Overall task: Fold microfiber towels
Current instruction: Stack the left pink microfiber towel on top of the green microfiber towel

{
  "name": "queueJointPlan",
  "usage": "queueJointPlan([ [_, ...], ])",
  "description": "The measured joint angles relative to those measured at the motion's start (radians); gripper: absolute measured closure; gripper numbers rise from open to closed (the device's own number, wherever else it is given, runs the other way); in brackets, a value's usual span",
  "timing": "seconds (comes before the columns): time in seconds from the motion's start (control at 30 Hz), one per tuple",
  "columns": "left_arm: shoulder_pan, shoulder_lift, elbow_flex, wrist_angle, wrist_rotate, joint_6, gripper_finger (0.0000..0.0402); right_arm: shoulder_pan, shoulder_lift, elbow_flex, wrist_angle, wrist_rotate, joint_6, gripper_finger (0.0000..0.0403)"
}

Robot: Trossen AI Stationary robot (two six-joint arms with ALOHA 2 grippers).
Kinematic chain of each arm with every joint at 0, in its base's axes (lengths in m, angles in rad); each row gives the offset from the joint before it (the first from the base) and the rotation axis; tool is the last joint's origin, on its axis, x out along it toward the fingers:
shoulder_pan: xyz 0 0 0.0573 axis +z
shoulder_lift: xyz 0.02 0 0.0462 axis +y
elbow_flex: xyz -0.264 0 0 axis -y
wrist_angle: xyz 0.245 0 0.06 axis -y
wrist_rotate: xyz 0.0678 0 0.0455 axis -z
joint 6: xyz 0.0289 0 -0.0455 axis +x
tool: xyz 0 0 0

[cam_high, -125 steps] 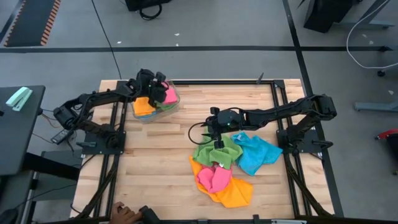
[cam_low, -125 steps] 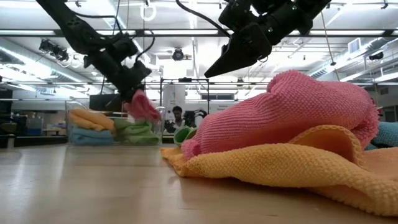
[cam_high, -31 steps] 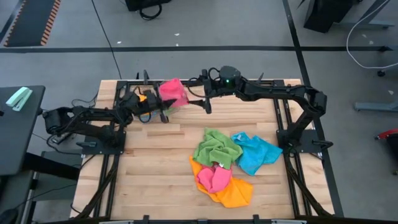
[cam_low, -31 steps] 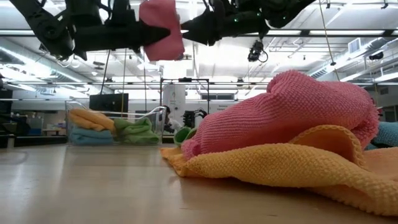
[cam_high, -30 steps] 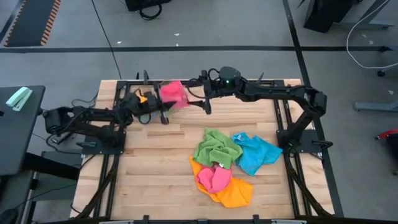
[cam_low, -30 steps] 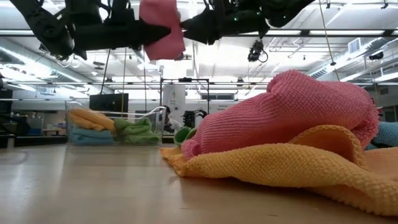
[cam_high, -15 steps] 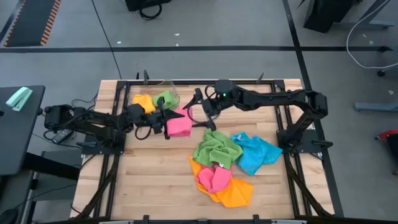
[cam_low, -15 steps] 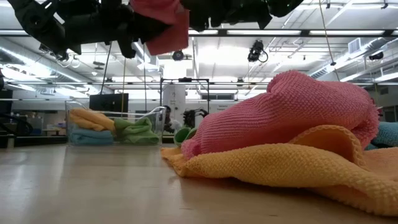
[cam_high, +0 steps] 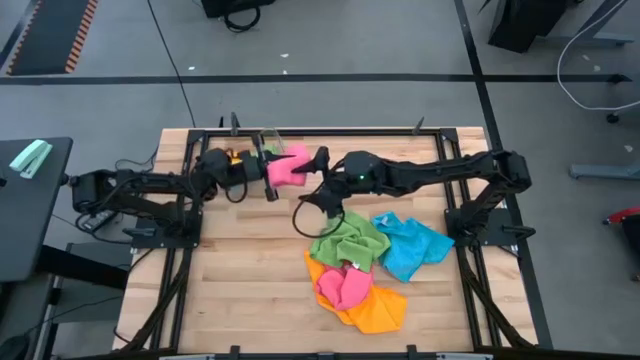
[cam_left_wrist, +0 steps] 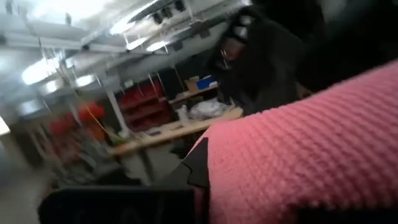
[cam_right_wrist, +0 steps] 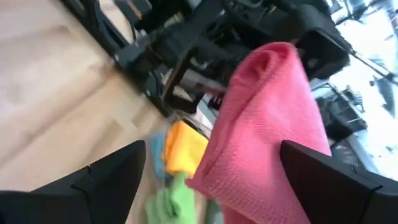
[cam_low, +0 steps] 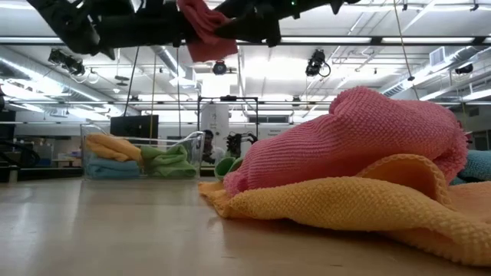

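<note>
A folded pink towel (cam_high: 288, 167) hangs in the air above the table's far left part, with my left gripper (cam_high: 264, 166) shut on it. It also shows at the top of the low view (cam_low: 201, 27). My right gripper (cam_high: 318, 163) is open at the towel's right end. In the right wrist view the towel (cam_right_wrist: 267, 124) stands between its spread fingers (cam_right_wrist: 106, 180). A loose heap lies on the wood near the right: a green towel (cam_high: 347, 240), a blue one (cam_high: 412, 246), a pink one (cam_high: 342, 287) and an orange one (cam_high: 378, 310). My left gripper pinches the pink towel's left end (cam_left_wrist: 249, 174) between its fingers (cam_left_wrist: 199, 165), coming level from the table's left. The towel is folded over in more than one layer, lifted clear of the table, and droops below the hold. My right gripper's open fingers flank the towel's free end (cam_right_wrist: 292, 112); I cannot tell whether they touch it.
A clear plastic bin (cam_low: 142, 157) with folded orange, blue and green towels stands at the far left, half hidden under my left arm in the high view (cam_high: 250, 150). Bare wood (cam_high: 240, 270) lies near and left of the heap. Black frame rails edge the table.
My left gripper swung the pink towel toward the table's near edge, then back toward the far edge, keeping it clear of the table. My right gripper rose from above the heap toward the far edge, then came back a little toward the table's middle, rolled about its own line, stayed open and now flanks the towel's right end.
</note>
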Motion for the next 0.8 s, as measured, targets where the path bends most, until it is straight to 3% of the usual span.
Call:
queueJointPlan([
  [0.2,0.032,0.000,0.051,-0.069,-0.002,-0.293,0.0387,-0.012,-0.009,0.000,0.057,0.102,-0.098,0.0022],
  [0.4,0.033,0.000,0.074,-0.108,0.000,-0.468,0.0358,-0.039,-0.036,0.009,0.102,0.104,-0.107,0.0022],
  [0.53,0.034,0.000,0.074,-0.111,-0.001,-0.529,0.0352,-0.057,-0.041,0.019,0.111,0.080,-0.090,0.0022],
  [0.8,0.034,0.000,0.074,-0.097,-0.002,-0.626,0.0383,-0.057,-0.040,0.019,0.084,0.079,-0.137,0.0022],
])
